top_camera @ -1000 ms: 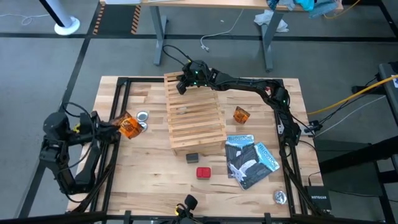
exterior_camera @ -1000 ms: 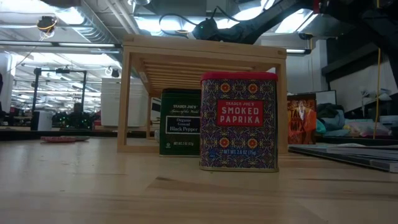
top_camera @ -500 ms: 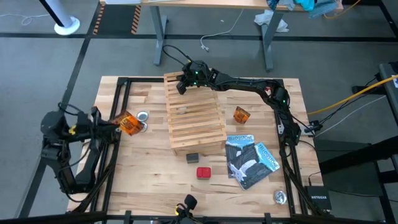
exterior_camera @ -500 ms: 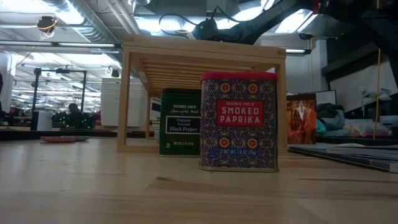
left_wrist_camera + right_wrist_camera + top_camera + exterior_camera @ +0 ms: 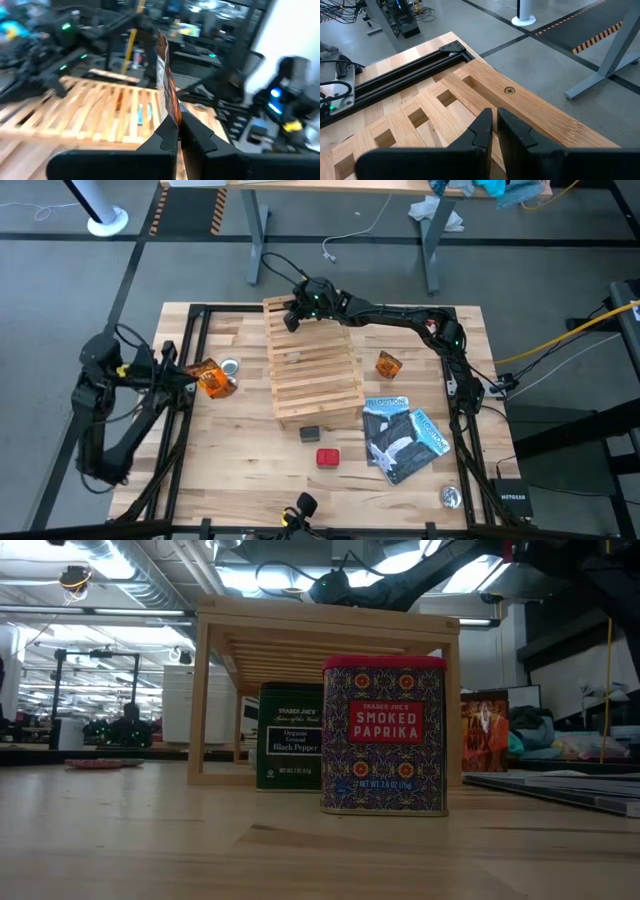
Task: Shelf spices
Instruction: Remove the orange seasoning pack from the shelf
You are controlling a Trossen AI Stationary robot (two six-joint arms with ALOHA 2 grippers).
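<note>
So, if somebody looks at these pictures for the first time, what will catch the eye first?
Probably the wooden shelf in the middle of the table, with the right gripper resting shut over its far end. Next comes the left gripper near the table's left edge, its fingers shut on an orange-brown packet beside a small round tin. In the low view, the red paprika box stands large in front of the dark pepper box.

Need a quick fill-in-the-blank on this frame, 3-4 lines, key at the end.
1. The left tool is shut on an orange-brown ____.
2. The right tool sits over the far end of the wooden ____.
3. In the low view, the red box reads "Smoked ____".
4. The dark grey box stands between the red box and the ____.

Missing words: packet; shelf; Paprika; shelf
</note>
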